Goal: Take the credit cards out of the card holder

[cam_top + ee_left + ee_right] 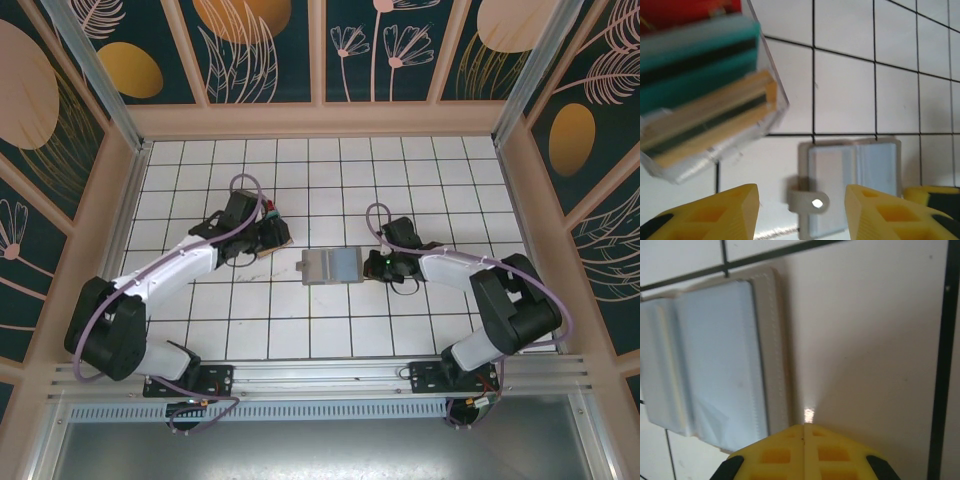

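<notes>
The grey card holder [333, 266] lies open and flat mid-table, its tab pointing left. In the left wrist view the card holder [850, 165] shows two pale panels. A stack of credit cards [700, 75], red, teal and yellow-tan inside a clear cover, lies blurred at the upper left; a tan corner of the credit cards [266, 252] shows by the left arm. My left gripper [801, 190] hovers left of the holder, fingers apart with nothing between them. My right gripper [805, 426] is shut, tips together at the right edge of the card holder [720, 355].
The white tiled floor [330, 180] is boxed in by tan walls [320, 120] on three sides. Open tiles lie behind and in front of the holder. Both arms reach inward from the near rail [320, 375].
</notes>
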Robot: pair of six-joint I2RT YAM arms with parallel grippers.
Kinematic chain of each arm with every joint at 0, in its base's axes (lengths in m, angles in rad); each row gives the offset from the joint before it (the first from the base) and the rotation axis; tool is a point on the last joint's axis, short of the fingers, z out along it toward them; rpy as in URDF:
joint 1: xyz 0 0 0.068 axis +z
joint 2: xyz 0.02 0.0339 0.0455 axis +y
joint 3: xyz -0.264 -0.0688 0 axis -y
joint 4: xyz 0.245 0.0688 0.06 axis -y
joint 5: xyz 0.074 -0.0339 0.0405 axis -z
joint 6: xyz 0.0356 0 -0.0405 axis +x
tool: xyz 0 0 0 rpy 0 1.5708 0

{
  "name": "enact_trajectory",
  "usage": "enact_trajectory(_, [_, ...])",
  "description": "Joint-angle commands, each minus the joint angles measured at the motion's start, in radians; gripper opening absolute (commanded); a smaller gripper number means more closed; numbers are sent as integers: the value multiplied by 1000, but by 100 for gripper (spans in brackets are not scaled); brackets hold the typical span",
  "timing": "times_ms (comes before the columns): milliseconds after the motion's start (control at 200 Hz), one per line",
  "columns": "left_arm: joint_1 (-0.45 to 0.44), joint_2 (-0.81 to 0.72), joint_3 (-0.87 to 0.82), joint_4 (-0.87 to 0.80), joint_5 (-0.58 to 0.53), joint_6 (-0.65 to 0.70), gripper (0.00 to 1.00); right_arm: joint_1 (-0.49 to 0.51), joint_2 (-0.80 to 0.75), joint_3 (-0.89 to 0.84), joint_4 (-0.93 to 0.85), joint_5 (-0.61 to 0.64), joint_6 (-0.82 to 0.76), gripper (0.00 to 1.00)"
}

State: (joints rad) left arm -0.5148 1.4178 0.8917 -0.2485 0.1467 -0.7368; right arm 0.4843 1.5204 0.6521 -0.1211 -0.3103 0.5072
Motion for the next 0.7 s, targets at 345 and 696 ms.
enact_trajectory(345, [-116, 31, -103, 195, 59, -198, 49, 13, 50, 63, 18, 33, -8, 14])
enact_trajectory(696, [-149, 135, -94, 231, 100, -217, 48, 14, 110, 84, 18, 41, -28, 14])
